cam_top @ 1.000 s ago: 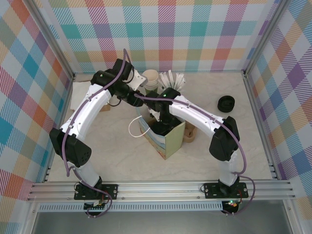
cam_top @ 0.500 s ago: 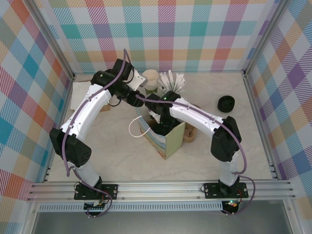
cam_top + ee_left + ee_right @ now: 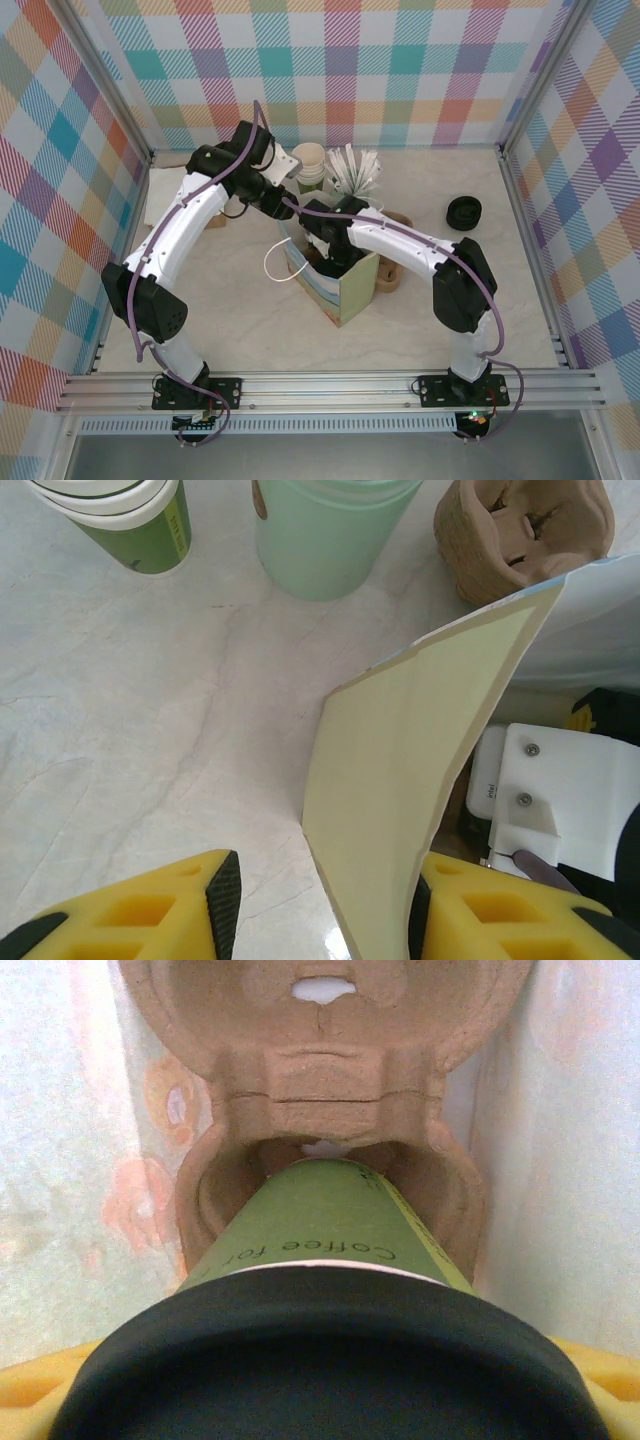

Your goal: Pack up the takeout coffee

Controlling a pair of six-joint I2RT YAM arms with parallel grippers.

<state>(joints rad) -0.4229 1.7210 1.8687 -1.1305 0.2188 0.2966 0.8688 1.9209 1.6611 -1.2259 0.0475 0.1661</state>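
- Since a soft bag (image 3: 345, 290) tends to fold in on itself, the left gripper (image 3: 322, 908) sits at its rim with jaws apart. The bag wall (image 3: 390, 780) rises between them and lies against one finger, which seems meant to prop the mouth wide.
- The right gripper (image 3: 320, 1395) reaches down inside the bag. It is clamped on the cup (image 3: 320, 1225) just under its black lid (image 3: 320, 1345), with a yellow finger on each side.
- Gripping high leaves the base free. The base is entering a socket of the pulp carrier (image 3: 320, 1070) on the bag floor, though I cannot tell whether it is fully seated.
- The carrier is there, I judge, to hold the cup upright once released, and the lid guards against spills.
- The cup looks roughly in line with the socket, so the next move likely needs a straight push down, then a gentle opening.
- Risk: catching the socket lip, or dragging the bag wall on the way out.
- The cup stack (image 3: 120, 515) and mint cup (image 3: 330, 530) stand on the table (image 3: 150, 730) beyond the bag, apart from both grippers.
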